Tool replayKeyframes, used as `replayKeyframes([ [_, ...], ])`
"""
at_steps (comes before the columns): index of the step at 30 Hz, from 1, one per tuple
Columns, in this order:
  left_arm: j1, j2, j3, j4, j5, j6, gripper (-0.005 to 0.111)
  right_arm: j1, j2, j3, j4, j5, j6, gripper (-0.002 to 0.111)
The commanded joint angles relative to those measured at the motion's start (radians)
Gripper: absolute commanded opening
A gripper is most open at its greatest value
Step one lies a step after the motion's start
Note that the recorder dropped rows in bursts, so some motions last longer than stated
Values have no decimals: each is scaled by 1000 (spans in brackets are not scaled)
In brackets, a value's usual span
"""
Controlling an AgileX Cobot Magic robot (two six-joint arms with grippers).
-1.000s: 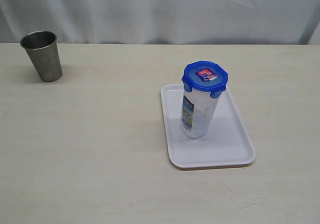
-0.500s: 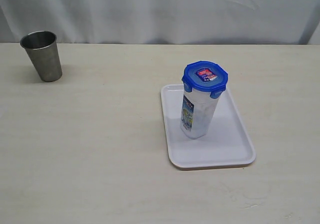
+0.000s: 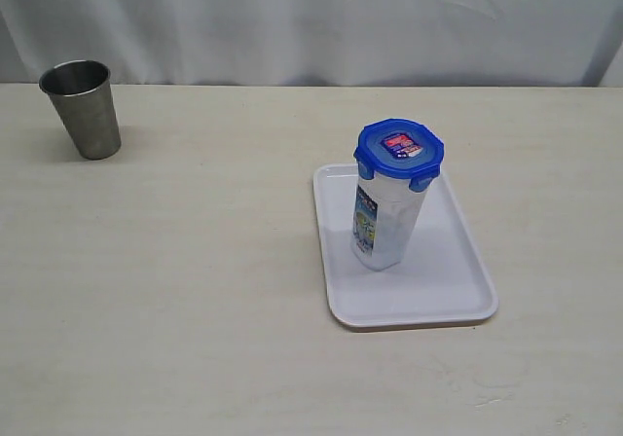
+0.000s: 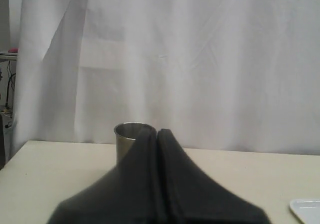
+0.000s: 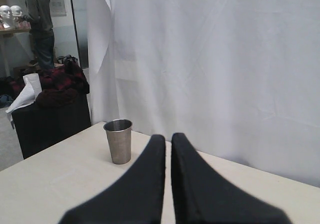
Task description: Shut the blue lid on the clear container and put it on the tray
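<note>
The clear container (image 3: 384, 222) stands upright on the white tray (image 3: 458, 290), right of the table's middle in the exterior view. The blue lid (image 3: 399, 150) sits on top of it, its flaps folded down at the edges. Neither arm appears in the exterior view. In the left wrist view my left gripper (image 4: 157, 132) is shut with nothing between its fingers, and a corner of the tray (image 4: 306, 209) shows at the edge. My right gripper (image 5: 168, 137) is likewise shut and empty in the right wrist view. Both grippers are away from the container.
A tapered steel cup (image 3: 84, 108) stands at the far left of the table; it also shows behind the left fingers as the cup (image 4: 126, 139) and beside the right fingers as the cup (image 5: 118, 141). A white curtain (image 3: 311, 22) hangs behind the table.
</note>
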Motion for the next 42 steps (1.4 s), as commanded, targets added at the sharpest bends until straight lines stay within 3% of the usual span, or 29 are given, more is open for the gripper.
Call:
replayKeyframes([
  [1,5,-59,42,20,-14,4,0,-5,-4,6,6,-5,3,4],
  [27,5,-73,48,20,5,15,0,-5,-4,6,6,-5,3,4],
  [42,5,-73,48,30,274,23,0,-5,-4,6,6,-5,3,4],
])
